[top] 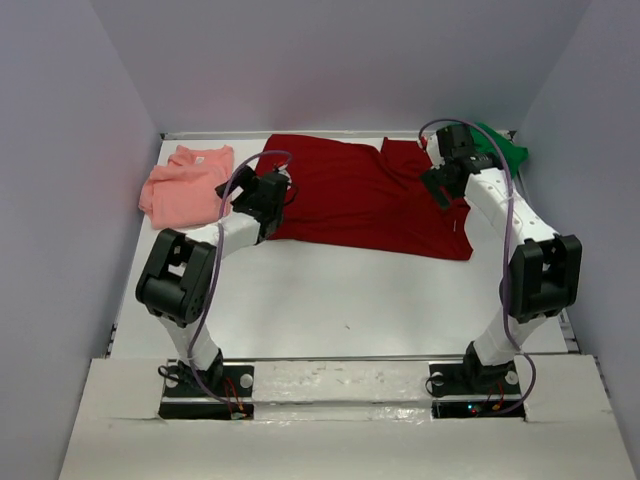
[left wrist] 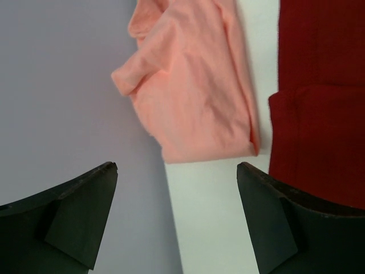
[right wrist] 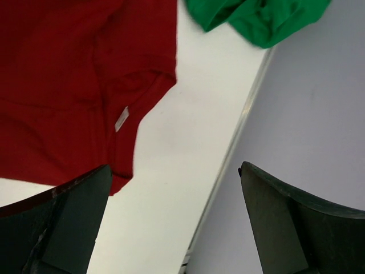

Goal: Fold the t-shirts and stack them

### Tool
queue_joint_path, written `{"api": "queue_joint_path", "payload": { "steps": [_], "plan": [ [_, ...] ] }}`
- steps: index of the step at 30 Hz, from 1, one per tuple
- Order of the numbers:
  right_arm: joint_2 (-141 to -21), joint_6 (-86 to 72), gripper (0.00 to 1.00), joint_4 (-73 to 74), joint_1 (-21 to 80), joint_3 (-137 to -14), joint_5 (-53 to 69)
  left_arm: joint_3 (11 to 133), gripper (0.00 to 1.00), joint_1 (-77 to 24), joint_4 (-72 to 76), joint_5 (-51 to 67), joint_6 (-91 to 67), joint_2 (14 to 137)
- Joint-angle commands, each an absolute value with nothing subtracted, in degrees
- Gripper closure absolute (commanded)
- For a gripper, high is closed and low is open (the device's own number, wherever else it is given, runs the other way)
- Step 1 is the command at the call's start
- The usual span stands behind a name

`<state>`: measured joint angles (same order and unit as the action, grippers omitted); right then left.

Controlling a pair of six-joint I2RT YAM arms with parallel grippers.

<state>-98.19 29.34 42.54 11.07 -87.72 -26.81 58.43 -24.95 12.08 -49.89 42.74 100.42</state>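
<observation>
Left pincer (left wrist: 174,171): spread wide, empty, at left edge of red shirt (left wrist: 319,114), pink shirt (left wrist: 194,85) just beside
Right pincer (right wrist: 174,168): spread, empty, near red neckline
Green shirt (right wrist: 256,17): crumpled, far right worktop (right wrist: 171,217) corner
Risk: probably snagging one layer only, dragging the fold crooked
Views: neck tag (right wrist: 121,119) visible from right wrist only; whole layout only from top

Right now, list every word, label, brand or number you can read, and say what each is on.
No readable text anywhere.
The white tag on the red shirt: too small to read, if it carries any print at all.
The pink shirt and green shirt: plain, no print in view.
</observation>
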Motion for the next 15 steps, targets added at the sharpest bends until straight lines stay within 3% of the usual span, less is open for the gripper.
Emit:
{"api": "queue_joint_path", "payload": {
  "steps": [1, 6, 15],
  "plan": [
    [-94.8, 23.6, 0.01, 44.7, 8.9, -82.8, -17.9, 64.6, 0.01, -23.2, -4.2, -35.4, 29.4, 93.2],
    [-93.2, 20.9, 0.01, 48.6, 8.3, -78.2, -8.4, 66.0, 0.01, -21.1, -13.6, -17.9, 23.6, 86.4],
    [-96.0, 20.6, 0.0, 51.2, 7.7, -74.2, -0.3, 64.6, 0.01, -18.5, -15.8, -16.1, 22.5, 84.2]
  ]
}}
